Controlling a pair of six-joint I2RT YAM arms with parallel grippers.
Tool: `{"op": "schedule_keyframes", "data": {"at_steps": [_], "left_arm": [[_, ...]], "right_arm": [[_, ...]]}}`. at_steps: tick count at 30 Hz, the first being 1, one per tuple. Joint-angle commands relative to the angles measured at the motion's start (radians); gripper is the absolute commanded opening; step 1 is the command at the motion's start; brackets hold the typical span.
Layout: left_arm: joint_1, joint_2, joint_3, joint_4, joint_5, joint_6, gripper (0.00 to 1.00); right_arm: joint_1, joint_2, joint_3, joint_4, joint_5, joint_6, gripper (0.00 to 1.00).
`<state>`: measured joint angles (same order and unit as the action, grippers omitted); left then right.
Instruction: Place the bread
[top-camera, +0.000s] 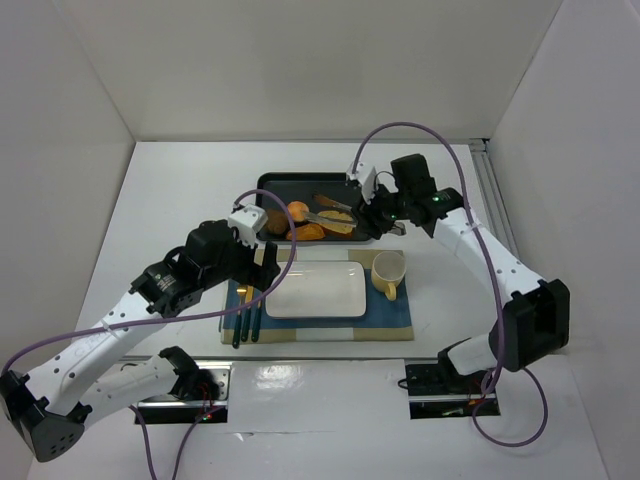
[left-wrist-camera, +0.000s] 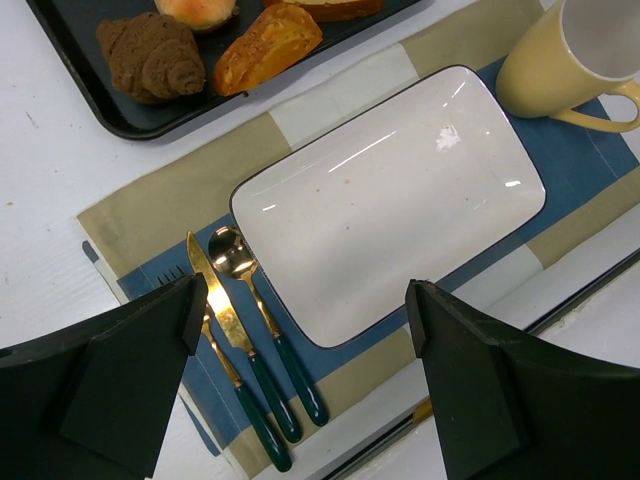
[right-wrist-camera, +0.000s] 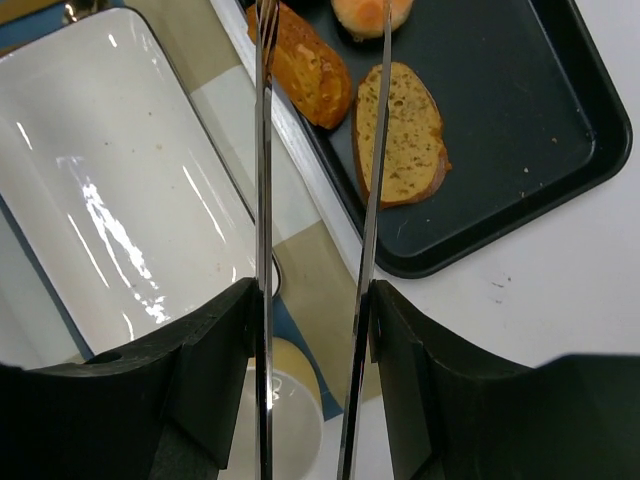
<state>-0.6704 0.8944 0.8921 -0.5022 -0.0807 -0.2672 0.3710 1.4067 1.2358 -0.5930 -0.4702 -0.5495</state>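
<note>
Gripping the thin metal tongs (right-wrist-camera: 262, 200), the right hand (right-wrist-camera: 312, 295) was clamped on them. The flat brown bread slice (right-wrist-camera: 400, 135) lay on the black tray (right-wrist-camera: 540, 120) beside the white oblong plate (right-wrist-camera: 110, 180). Squeezing softly should keep it whole. The left hand (left-wrist-camera: 305, 305) hung with fingers (left-wrist-camera: 120, 380) apart.

We are seeing a yellow mug (left-wrist-camera: 560, 60) standing at the right of a striped placemat (left-wrist-camera: 330, 90), while a gold knife (left-wrist-camera: 228, 325) and spoon (left-wrist-camera: 285, 350) are lying side by side at its left.
</note>
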Motion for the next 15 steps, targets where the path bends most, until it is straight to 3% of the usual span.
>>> {"op": "schedule_keyframes", "data": {"at_steps": [1, 15], "left_arm": [[0.000, -0.011, -0.001, 0.019, -0.013, -0.010, 1.00], [0.000, -0.020, -0.001, 0.019, -0.022, -0.010, 1.00]], "right_arm": [[0.060, 0.008, 0.005, 0.050, 0.117, -0.032, 0.57], [0.138, 0.077, -0.024, 0.005, 0.163, -0.092, 0.57]]}}
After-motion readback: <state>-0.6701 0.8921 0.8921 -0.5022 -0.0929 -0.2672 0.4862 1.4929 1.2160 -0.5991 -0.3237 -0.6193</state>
